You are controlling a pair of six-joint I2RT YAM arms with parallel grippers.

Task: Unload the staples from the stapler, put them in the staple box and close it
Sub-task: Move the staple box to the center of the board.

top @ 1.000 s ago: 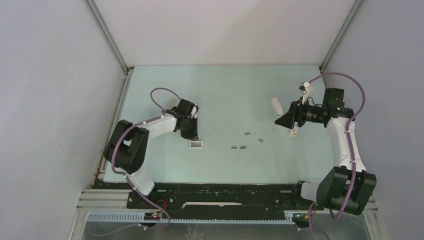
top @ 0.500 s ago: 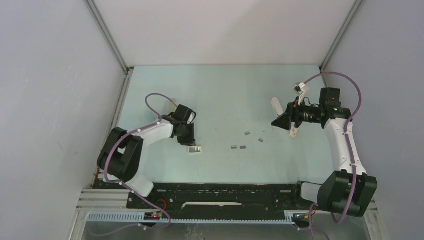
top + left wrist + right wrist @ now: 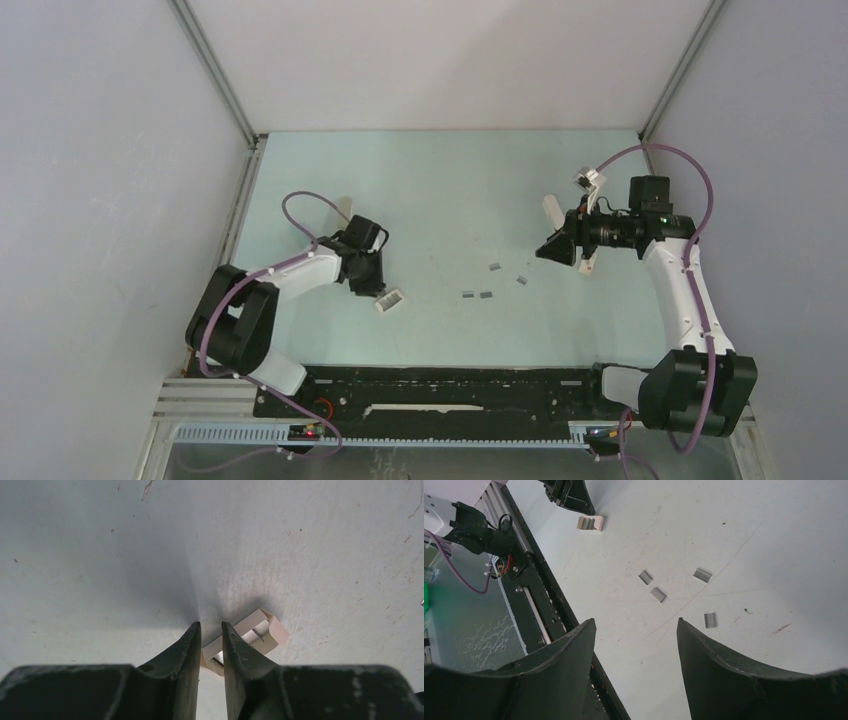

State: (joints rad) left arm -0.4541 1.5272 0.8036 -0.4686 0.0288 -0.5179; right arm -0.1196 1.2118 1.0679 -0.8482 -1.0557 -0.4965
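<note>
**Four staple strips loose on the desk, stapler lying beside the right gripper**

Four short dark-grey staples [image 3: 658, 594] lie scattered on the pale green desk [image 3: 440, 180], a little right of its centre and closer to the near edge than the far one. Two of them sit side by side, and the other two lie apart, further toward the right edge. The stapler [image 3: 551, 212], a small white oblong, lies toward the right edge, about midway between the far and near edges. It is apart from the staples and just beside the right gripper [image 3: 635, 622] on its far side; whether the two touch cannot be told from above. That gripper hangs above the desk with its fingers spread wide and nothing between them.

Left of centre, toward the near edge, the left gripper [image 3: 210, 624] is down at the desk with its fingers drawn close, leaving only a narrow slit between the tips. A small white box [image 3: 257, 632] lies askew right at those tips — its open side shows a metallic strip inside, and one corner pokes into the slit lower down. Whether the fingers pinch that corner or merely flank it cannot be told. Beyond the left arm, toward the far left corner, a slim beige bar [image 3: 345, 207] shows in part.
</note>
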